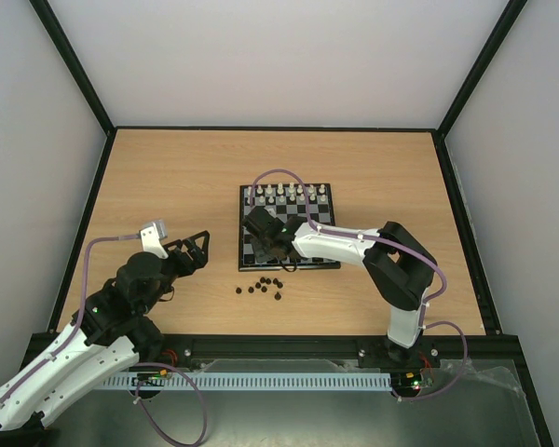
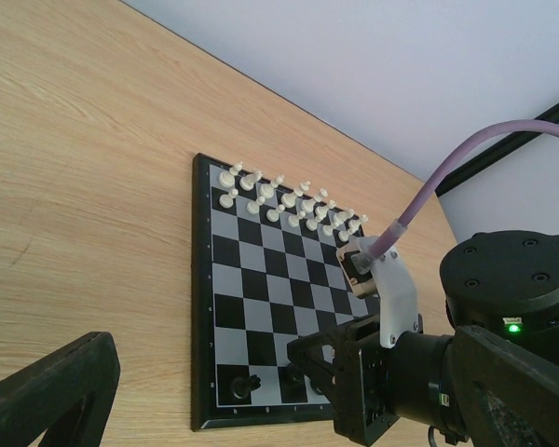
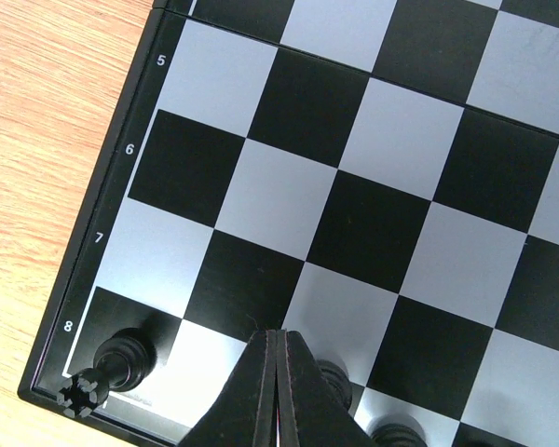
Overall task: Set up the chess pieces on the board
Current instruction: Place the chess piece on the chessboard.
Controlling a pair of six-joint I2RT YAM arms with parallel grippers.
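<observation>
The board point(image 1: 307, 214) lies mid-table, black and silver squares. My right gripper point(image 1: 272, 247) hovers low over its near-left corner, shut, with nothing visible between the fingers point(image 3: 278, 333). One black chess piece point(image 3: 121, 358) stands in the corner square of row 8 point(image 2: 240, 384). Two more black pieces point(image 3: 335, 377) stand in that row, partly hidden behind my fingers. Several loose black chess pieces point(image 1: 261, 287) lie on the wood just in front of the board. My left gripper point(image 1: 200, 250) is open, left of the board and apart from it; one of its fingers point(image 2: 56, 396) shows at the bottom left.
White pieces point(image 1: 289, 194) fill the board's two far rows point(image 2: 289, 200). The right arm point(image 1: 354, 244) reaches across the board's near-right part. Black frame rails edge the wooden table point(image 1: 168, 177).
</observation>
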